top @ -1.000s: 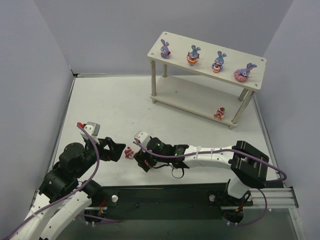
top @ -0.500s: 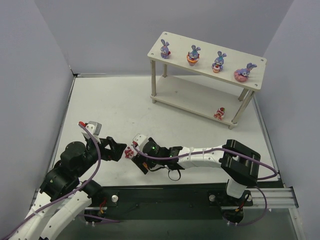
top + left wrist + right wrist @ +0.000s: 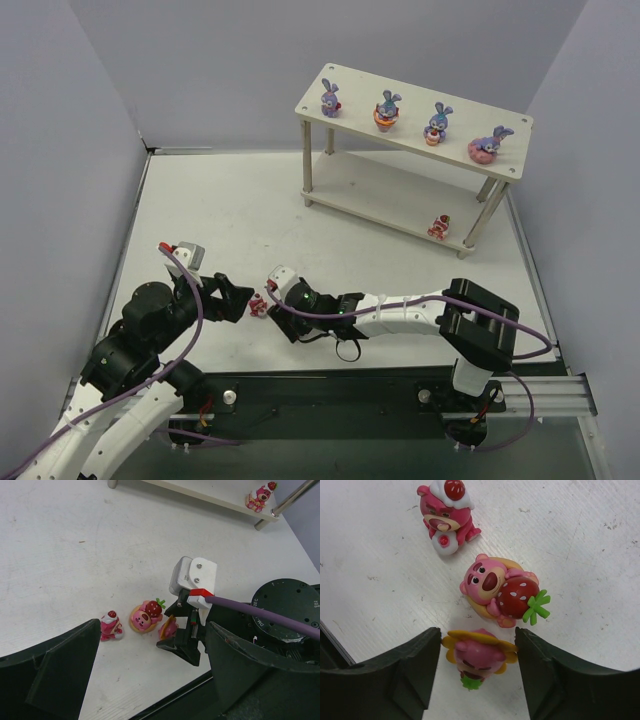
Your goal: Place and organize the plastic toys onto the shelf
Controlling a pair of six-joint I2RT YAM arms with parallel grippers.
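Observation:
Three pink bear toys lie on the table near the front. My right gripper [image 3: 478,636] is closing on the one with yellow petals [image 3: 479,656], its fingers on either side of the petals. Just beyond it lie a bear hugging a strawberry [image 3: 495,587] and a cream-topped bear [image 3: 446,512]. My left gripper [image 3: 150,680] is open and holds nothing, just left of the toys [image 3: 258,304]. The wooden shelf [image 3: 410,136] stands at the back right with several purple bunnies [image 3: 387,110] on its top board and a pink toy [image 3: 438,226] on the lower board.
The right arm [image 3: 400,310] stretches low across the table front towards the left. The left arm's body [image 3: 150,320] sits close beside the toys. Grey walls enclose the table on the left, back and right. A black rail [image 3: 330,390] runs along the near edge.
The right gripper sank a little and closed partway round the yellow-petalled bear. The left arm shifted only slightly.

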